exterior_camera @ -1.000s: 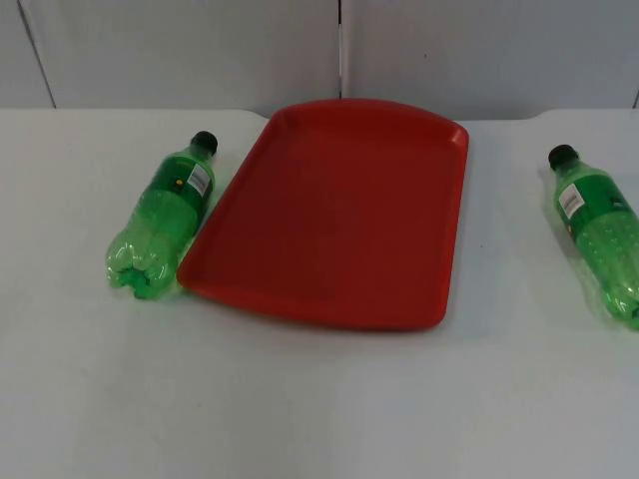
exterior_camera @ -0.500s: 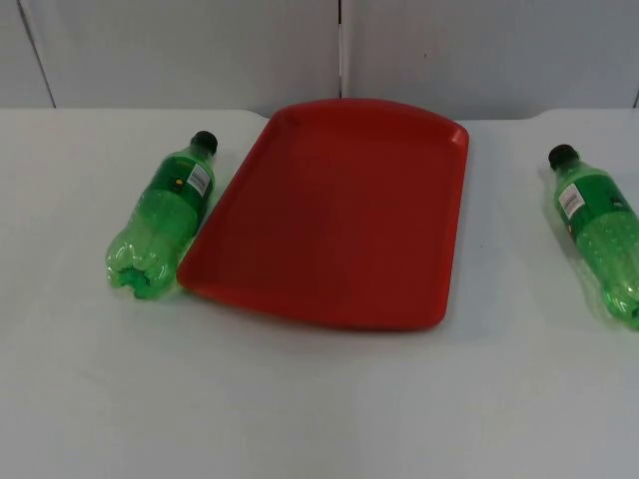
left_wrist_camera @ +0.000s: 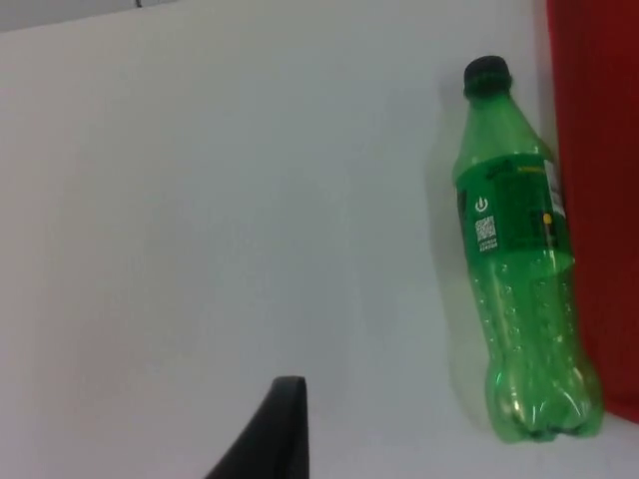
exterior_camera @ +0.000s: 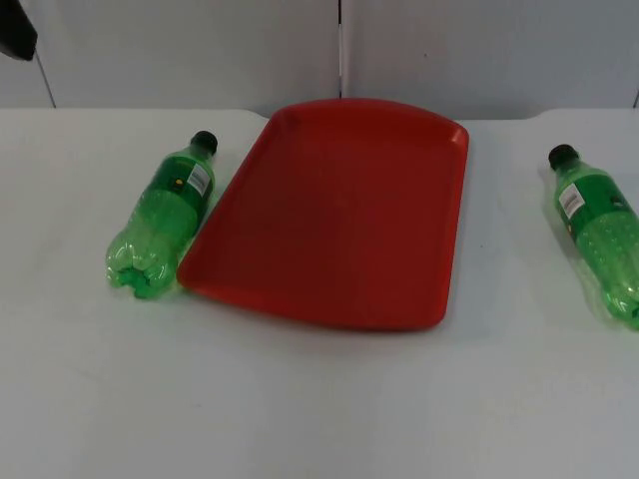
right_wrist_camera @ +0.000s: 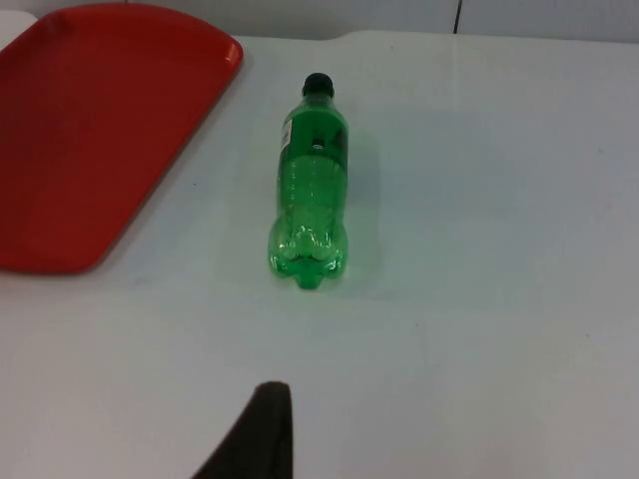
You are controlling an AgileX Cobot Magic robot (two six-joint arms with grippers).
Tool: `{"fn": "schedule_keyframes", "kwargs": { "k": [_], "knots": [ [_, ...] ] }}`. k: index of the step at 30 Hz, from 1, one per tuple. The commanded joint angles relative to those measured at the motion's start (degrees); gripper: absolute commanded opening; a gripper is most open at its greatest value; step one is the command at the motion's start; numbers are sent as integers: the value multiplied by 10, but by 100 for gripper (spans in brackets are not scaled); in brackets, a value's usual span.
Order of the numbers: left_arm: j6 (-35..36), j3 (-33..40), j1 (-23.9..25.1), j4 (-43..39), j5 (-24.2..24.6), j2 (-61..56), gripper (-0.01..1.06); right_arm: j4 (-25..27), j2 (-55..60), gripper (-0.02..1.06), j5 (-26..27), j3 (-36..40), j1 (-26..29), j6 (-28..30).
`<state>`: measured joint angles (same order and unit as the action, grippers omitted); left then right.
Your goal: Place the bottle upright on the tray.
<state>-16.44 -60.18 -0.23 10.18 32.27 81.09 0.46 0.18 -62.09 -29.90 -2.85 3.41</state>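
A black part of the left arm (exterior_camera: 17, 28) has just come into the top view's upper corner, so the reach is starting; whether either tool is apart or together I cannot tell; the right arm waits. The green plastic bottle with the black cap (exterior_camera: 162, 215) lies on its side, touching the left rim of the red plastic tray (exterior_camera: 334, 215); a second green bottle (exterior_camera: 599, 232) lies near the top view's right edge, well apart; nothing blocks either.

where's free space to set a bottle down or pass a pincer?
Free: the whole red tray; the white table in front of it; the strip between tray and right bottle. Crowded: left bottle lies tight against the tray's left rim.
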Motion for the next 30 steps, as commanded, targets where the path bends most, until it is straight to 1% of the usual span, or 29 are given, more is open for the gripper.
{"fn": "schedule_keyframes", "kwargs": {
  "k": [1,3,4,6,9,11,14,16,19,20,21,23,25,30],
  "knots": [
    [-19,-20,3,26,4,23,105,1,-2,105,3,3,2,0],
    [-43,-38,3,43,4,47,105,1,-2,105,3,3,2,0],
    [-43,-38,3,43,4,47,105,1,-2,105,3,3,2,0],
    [-70,-57,3,69,7,74,105,1,-2,105,3,3,2,0],
    [-121,-91,3,102,33,120,105,1,-2,105,3,3,2,0],
    [-133,-101,3,106,41,138,105,1,-2,105,3,3,2,0],
    [-134,-141,3,106,63,190,105,1,-2,105,3,3,2,0],
    [-134,-152,3,106,68,204,105,1,-2,105,3,3,2,0],
    [-135,-192,2,106,88,256,105,1,-2,105,3,3,2,0],
    [-135,-218,2,106,104,278,105,1,-2,105,3,3,2,0],
    [-135,-218,2,106,104,278,105,1,-2,105,3,3,2,0],
    [-135,-249,2,108,126,310,105,1,-2,105,3,3,2,0],
    [-135,-279,2,111,136,337,105,1,-2,105,3,3,2,0],
    [-135,-319,-1,125,140,380,105,1,-2,105,3,3,2,0]
  ]
}}
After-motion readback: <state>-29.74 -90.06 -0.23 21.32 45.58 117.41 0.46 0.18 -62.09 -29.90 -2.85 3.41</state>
